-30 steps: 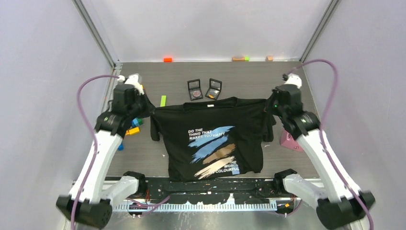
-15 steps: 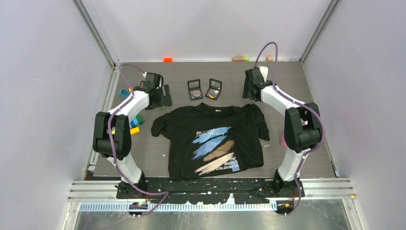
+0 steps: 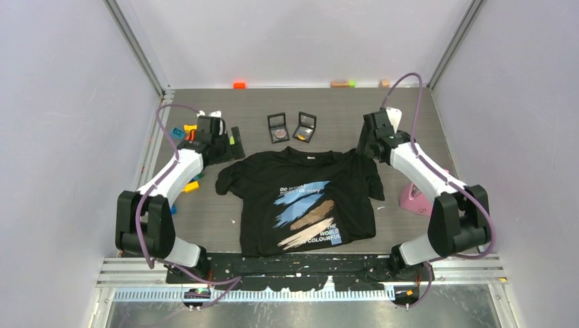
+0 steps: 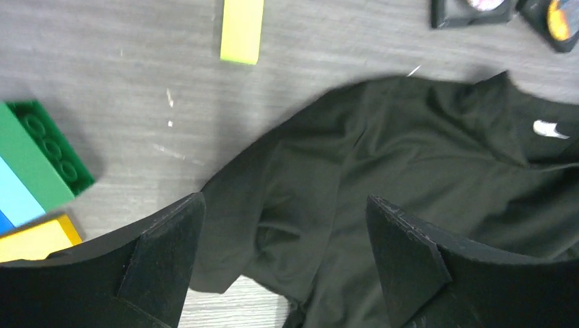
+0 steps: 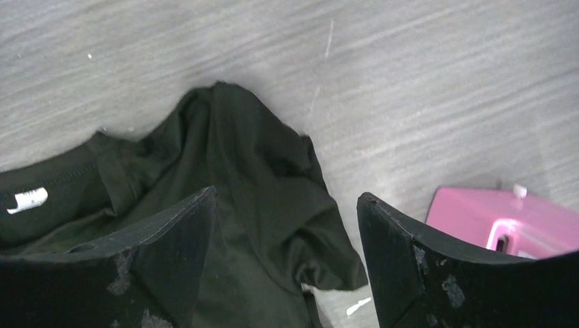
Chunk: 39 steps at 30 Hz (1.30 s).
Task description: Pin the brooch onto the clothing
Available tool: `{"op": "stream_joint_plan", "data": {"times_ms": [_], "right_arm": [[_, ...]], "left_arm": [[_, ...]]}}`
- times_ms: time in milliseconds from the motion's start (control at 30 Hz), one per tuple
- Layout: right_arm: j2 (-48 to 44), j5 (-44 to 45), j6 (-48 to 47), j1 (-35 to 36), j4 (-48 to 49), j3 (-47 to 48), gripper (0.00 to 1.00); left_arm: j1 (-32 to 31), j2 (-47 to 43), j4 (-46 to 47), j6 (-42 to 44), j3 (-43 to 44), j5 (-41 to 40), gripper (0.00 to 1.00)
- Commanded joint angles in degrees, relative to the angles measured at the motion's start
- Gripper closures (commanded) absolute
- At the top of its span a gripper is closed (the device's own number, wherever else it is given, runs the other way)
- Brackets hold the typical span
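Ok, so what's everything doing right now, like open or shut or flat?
T-shirt: lying flat, print up, sleeves rumpled.
Left gripper: open, empty, over a sleeve.
Right gripper: open, empty, over the other sleeve.
Left black case: open.
Right black case: open.

Bright, even overhead light, faint shadows; wrist views soft (black shirt (image 4: 423, 171) swallows detail).

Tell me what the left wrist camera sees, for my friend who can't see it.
The left end effector hangs open above a crumpled sleeve of the black T-shirt, which lies on a grey table. A green brick sits at the left and a yellow-green block at the top.
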Motion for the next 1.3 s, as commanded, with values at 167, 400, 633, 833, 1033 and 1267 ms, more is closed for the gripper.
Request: {"op": "stream_joint_plan", "data": {"times_ms": [167,400,633,833,1033,1267], "right_arm": [[-8.08,-2.98,7.09,-3.48,-6.32,-7.64,0.2],[-9.89,-6.78,7.96,-5.34,-7.69,-13.34,0.23],[-6.99,-9.43,9.77,-5.66,-3.01,-18.48,0.3],[-5.07,-7.32,10.52,-6.2,-3.4,-17.03,0.68],[-7.22,-3.93,11.84,-10.48,-6.1,-16.74,0.97],[-9.6,-3.11,10.64,-17.25,-7.27,-15.42,1.0]], "left_arm": [[3.38,-13.47,8.11,-8.24,-17.39,-1.78,0.04],[4.99,-14.62,9.55,-9.49,-21.52,-2.87,0.03],[5.95,-9.81,13.66,-8.79,-20.86,-0.66,0.24],[5.95,-6.02,17.37,-9.05,-21.03,1.63,0.57],[6.81,-5.67,18.15,-9.96,-21.87,0.26,0.91],[10.15,-7.34,19.37,-12.74,-23.46,1.55,1.0]]}}
